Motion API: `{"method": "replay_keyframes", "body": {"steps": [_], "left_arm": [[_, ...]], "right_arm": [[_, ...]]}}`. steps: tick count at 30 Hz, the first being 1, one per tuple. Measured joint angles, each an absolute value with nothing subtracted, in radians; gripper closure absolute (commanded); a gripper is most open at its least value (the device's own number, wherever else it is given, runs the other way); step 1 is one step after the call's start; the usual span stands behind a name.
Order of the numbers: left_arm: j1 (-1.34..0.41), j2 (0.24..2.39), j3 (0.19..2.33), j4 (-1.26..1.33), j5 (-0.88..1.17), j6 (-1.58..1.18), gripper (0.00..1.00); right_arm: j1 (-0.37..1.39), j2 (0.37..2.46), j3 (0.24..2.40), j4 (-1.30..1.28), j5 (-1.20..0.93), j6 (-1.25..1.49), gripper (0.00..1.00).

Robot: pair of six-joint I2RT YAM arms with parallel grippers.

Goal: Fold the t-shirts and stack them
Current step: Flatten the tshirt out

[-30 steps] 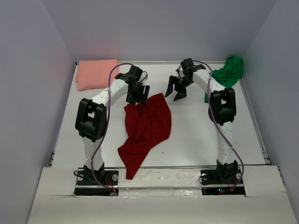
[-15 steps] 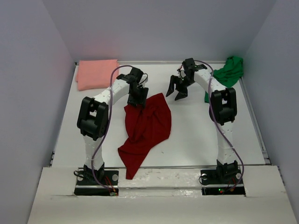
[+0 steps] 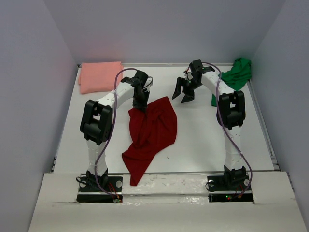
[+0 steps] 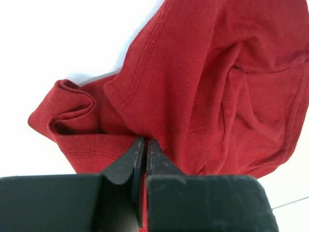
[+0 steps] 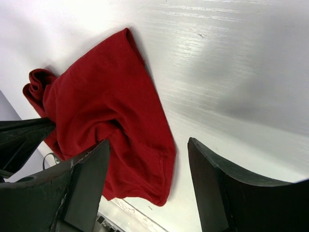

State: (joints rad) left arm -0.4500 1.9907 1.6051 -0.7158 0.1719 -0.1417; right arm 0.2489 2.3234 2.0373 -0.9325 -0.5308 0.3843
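Note:
The dark red t-shirt (image 3: 150, 133) lies crumpled in the middle of the table, one end hanging over the near edge. My left gripper (image 3: 140, 107) is shut on the shirt's far left corner; in the left wrist view the jaws (image 4: 145, 141) pinch a fold of red cloth (image 4: 203, 82). My right gripper (image 3: 184, 93) hovers open just beyond the shirt's far right corner, nothing between its fingers (image 5: 87, 179); the red shirt (image 5: 104, 111) shows below it. The salmon pink t-shirt (image 3: 99, 76) lies folded at the far left corner. A bright green t-shirt (image 3: 235, 75) is bunched at the far right.
Grey walls close in the white table (image 3: 203, 140) on the left, back and right. The arm bases (image 3: 99, 186) stand on the near edge.
My left gripper has dropped onto the red shirt's far left corner and closed on the cloth. The right arm has hardly moved.

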Motion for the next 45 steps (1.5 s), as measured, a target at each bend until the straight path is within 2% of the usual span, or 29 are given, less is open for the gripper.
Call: {"method": "replay_keyframes", "body": {"steps": [5, 18, 36, 38, 40, 41, 42, 43, 44, 45], "left_arm": [[-0.45, 1.991, 1.61, -0.723, 0.151, -0.144, 1.0], [-0.443, 1.986, 1.657, -0.773, 0.13, -0.151, 1.0], [-0.443, 1.973, 1.657, -0.805, 0.126, -0.161, 1.0], [-0.443, 1.973, 1.657, -0.805, 0.126, -0.162, 1.0], [-0.442, 1.973, 1.657, -0.805, 0.125, -0.163, 1.0], [-0.442, 1.973, 1.657, -0.805, 0.125, -0.163, 1.0], [-0.441, 1.973, 1.657, -0.805, 0.124, -0.162, 1.0], [-0.44, 1.973, 1.657, -0.805, 0.123, -0.163, 1.0], [-0.439, 1.973, 1.657, -0.805, 0.123, -0.162, 1.0], [-0.437, 1.973, 1.657, -0.805, 0.123, -0.162, 1.0]], "right_arm": [[0.249, 2.325, 2.038, -0.924, -0.559, 0.385, 0.29], [0.249, 2.491, 2.112, -0.776, -0.731, 0.421, 0.34], [0.272, 2.551, 2.165, -0.643, -0.822, 0.46, 0.4], [0.282, 2.553, 2.164, -0.641, -0.827, 0.461, 0.54], [0.29, 2.554, 2.163, -0.639, -0.83, 0.463, 0.64], [0.291, 2.555, 2.162, -0.64, -0.83, 0.465, 0.77], [0.295, 2.555, 2.16, -0.637, -0.831, 0.464, 0.82], [0.296, 2.555, 2.158, -0.636, -0.832, 0.469, 0.94], [0.297, 2.555, 2.156, -0.635, -0.833, 0.469, 1.0], [0.3, 2.555, 2.154, -0.635, -0.833, 0.471, 1.0]]}}
